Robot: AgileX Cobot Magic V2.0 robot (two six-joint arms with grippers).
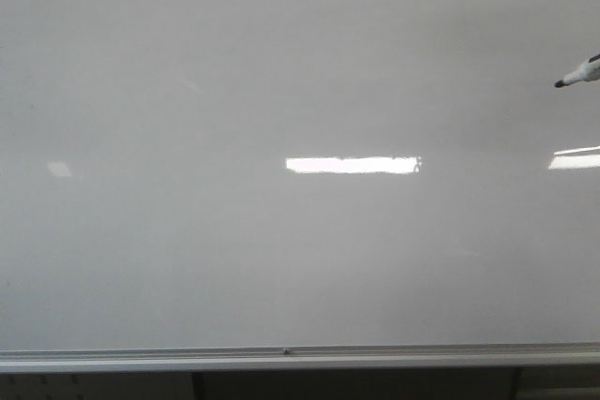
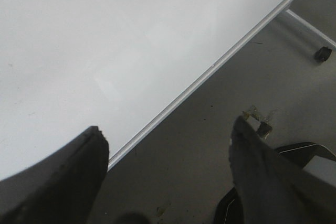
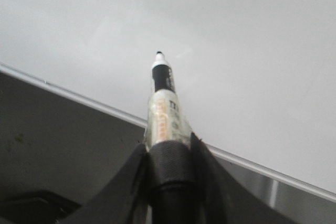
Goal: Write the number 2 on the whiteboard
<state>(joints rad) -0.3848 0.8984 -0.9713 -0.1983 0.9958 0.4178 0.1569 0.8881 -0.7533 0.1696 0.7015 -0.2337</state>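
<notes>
The whiteboard fills nearly the whole front view, glossy pale grey, with a silver frame edge along its bottom. No number 2 shows on it. My right gripper is shut on a black-tipped marker, whose tip points at the board. Whether the tip touches the board I cannot tell. The marker's tip enters the front view at the right edge. My left gripper is open and empty, below the board's lower frame.
Bright white light reflections lie on the board. Below the frame edge is dark floor. A stand leg with a black caster shows in the left wrist view.
</notes>
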